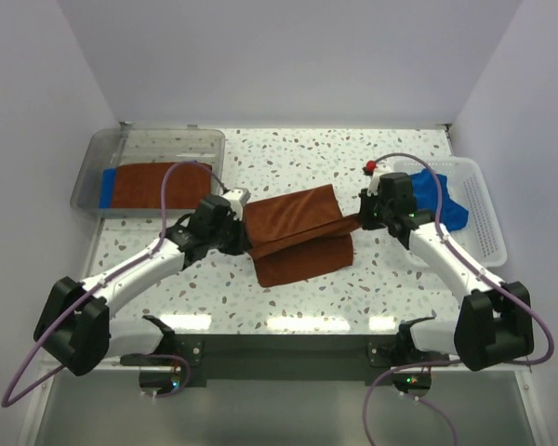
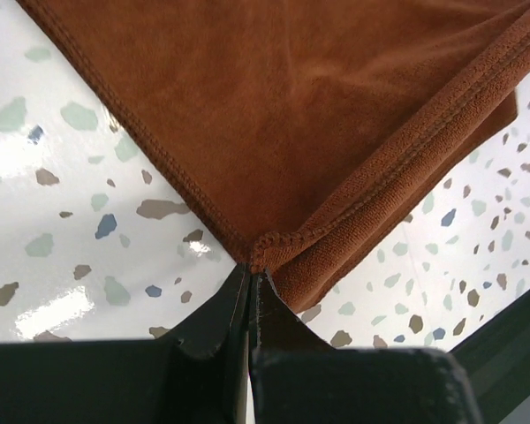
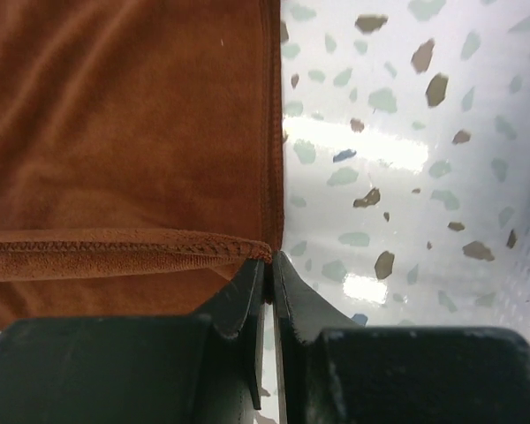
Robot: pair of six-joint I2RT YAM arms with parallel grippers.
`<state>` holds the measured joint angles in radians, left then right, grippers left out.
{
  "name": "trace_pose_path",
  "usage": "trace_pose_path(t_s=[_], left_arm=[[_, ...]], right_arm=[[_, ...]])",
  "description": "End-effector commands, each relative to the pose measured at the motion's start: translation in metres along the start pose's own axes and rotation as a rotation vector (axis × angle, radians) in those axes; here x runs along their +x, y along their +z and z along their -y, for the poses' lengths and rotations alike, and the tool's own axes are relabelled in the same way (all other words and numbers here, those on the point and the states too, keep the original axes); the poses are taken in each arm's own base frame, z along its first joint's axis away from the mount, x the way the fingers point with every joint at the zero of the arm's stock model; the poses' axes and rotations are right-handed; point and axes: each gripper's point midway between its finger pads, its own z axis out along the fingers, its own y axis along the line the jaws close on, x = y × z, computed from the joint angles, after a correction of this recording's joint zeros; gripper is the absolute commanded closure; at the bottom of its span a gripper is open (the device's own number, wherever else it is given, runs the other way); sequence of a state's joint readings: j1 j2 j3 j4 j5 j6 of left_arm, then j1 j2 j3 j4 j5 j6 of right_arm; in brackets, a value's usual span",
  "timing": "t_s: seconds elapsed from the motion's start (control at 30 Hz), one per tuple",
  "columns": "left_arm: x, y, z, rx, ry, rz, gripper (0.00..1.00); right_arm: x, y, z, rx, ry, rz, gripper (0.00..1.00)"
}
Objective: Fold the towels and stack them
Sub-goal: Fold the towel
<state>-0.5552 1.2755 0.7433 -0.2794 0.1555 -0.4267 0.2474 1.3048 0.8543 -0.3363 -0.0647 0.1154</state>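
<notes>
A brown towel [image 1: 298,232] lies half folded in the middle of the speckled table, its upper layer lifted and stretched between both grippers. My left gripper [image 1: 239,226] is shut on the towel's left corner [image 2: 263,247]. My right gripper [image 1: 363,219] is shut on the towel's right corner [image 3: 263,251]. A folded brown towel [image 1: 158,184] lies on a blue towel [image 1: 106,186] in the clear tray at the back left. Another blue towel [image 1: 445,203] lies in the white basket at the right.
The clear tray [image 1: 149,141] stands at the back left. The white basket [image 1: 482,212] stands at the right edge, close behind my right arm. White walls close the table at the back and sides.
</notes>
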Motion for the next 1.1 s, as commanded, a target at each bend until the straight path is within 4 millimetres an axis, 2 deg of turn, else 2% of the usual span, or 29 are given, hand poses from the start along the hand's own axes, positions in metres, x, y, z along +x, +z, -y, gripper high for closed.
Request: trace_pose_path(t_s=[0.0, 0.03, 0.17, 0.27, 0.37, 0.4, 0.47, 0.57, 0.6, 0.63, 0.73, 0.8, 0.9, 0.97, 1.03, 1.07], left_arm=[[-0.006, -0.016, -0.003, -0.059, 0.027, 0.018, 1.0], [0.0, -0.015, 0.001, -0.047, 0.036, 0.006, 1.0], [0.031, -0.005, 0.005, -0.036, 0.053, -0.059, 0.99], [0.061, 0.002, -0.003, -0.05, 0.053, -0.114, 0.97], [0.077, 0.004, -0.006, -0.056, 0.052, -0.147, 0.87], [0.078, 0.003, -0.005, -0.056, 0.052, -0.149, 0.77], [0.078, -0.001, -0.003, -0.053, 0.057, -0.151, 0.68], [0.064, -0.015, 0.007, -0.028, 0.055, -0.106, 0.48], [0.06, -0.019, 0.009, -0.023, 0.052, -0.093, 0.37], [0.057, -0.023, 0.011, -0.019, 0.045, -0.08, 0.33], [0.039, -0.036, 0.018, -0.01, 0.016, -0.011, 0.22], [0.024, -0.042, 0.021, -0.015, -0.009, 0.046, 0.21], [0.005, -0.037, 0.017, -0.073, -0.052, 0.097, 0.22], [-0.008, -0.026, 0.013, -0.12, -0.077, 0.112, 0.26], [-0.016, -0.016, 0.01, -0.141, -0.093, 0.12, 0.32], [-0.022, -0.004, 0.011, -0.143, -0.097, 0.121, 0.34]], right_arm=[[-0.052, -0.022, 0.018, 0.088, -0.007, 0.184, 0.93], [-0.05, -0.023, 0.019, 0.095, -0.008, 0.183, 0.92], [-0.01, -0.012, 0.022, 0.101, 0.021, 0.091, 0.92], [0.014, -0.009, 0.021, 0.09, 0.049, 0.043, 0.92], [0.034, -0.009, 0.02, 0.086, 0.07, -0.017, 0.89], [0.038, -0.011, 0.017, 0.069, 0.074, -0.031, 0.88], [0.048, -0.017, 0.015, 0.061, 0.077, -0.068, 0.82], [0.047, -0.031, 0.003, 0.005, 0.095, -0.051, 0.72], [0.044, -0.035, -0.001, -0.016, 0.095, -0.037, 0.69], [0.037, -0.043, -0.005, -0.031, 0.094, -0.007, 0.6], [0.023, -0.054, -0.008, -0.043, 0.077, 0.031, 0.56], [0.012, -0.058, -0.008, -0.046, 0.048, 0.059, 0.55], [-0.005, -0.05, -0.011, -0.066, 0.021, 0.091, 0.55], [-0.016, -0.039, -0.016, -0.089, 0.026, 0.08, 0.56], [-0.018, -0.028, -0.023, -0.109, 0.035, 0.063, 0.56], [-0.019, -0.016, -0.026, -0.113, 0.031, 0.051, 0.57]])
